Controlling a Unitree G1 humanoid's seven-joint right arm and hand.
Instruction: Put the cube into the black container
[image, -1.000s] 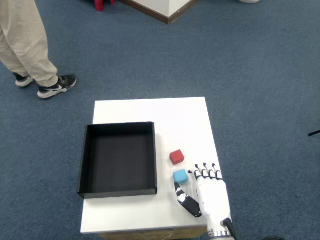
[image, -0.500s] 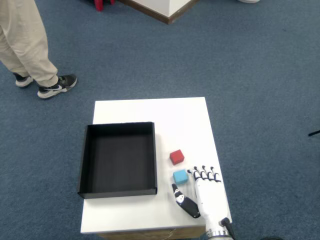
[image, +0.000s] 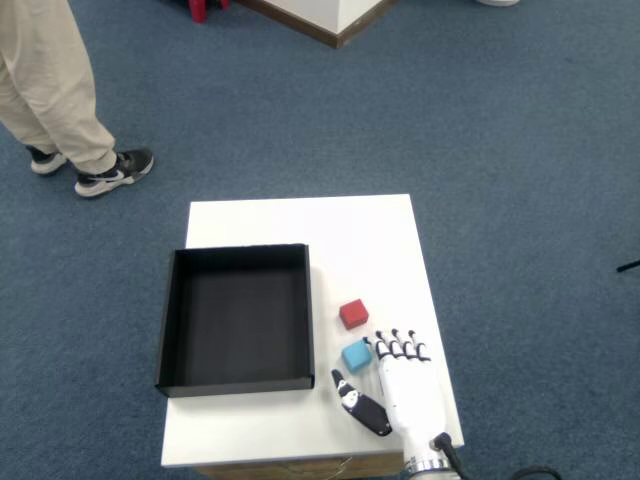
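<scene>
- Since one second ago the robot hand (image: 405, 385) has slid left and a little forward on the desk (image: 300, 215); fingertips (image: 397, 348) now sit just right of the blue cube (image: 356, 355), thumb (image: 358, 405) reaches below it
- Robot hand state: spread wide, holding nothing; thumb and fingers bracket the blue cube with the index fingertip touching it
- Two cubes on the desk: blue one just beside the fingers, red cube (image: 353, 314) just beyond it, both right of the black container (image: 237, 258) and near its right wall; neither is inside
- Task names no colour; blue cube is the likelier target, being between thumb and fingers
- Handling, judged: cube looks small, rigid and light, probably foam or painted wood; flat matte faces should give fair grip, not fragile
- Best hold: thumb on near face, fingers on opposite face, pinch across parallel sides; a one-sided nudge could push it toward the red cube
- Container: square, shallow, thin upright walls, dull black, empty inside
- Desk top smooth white; floor blue carpet
</scene>
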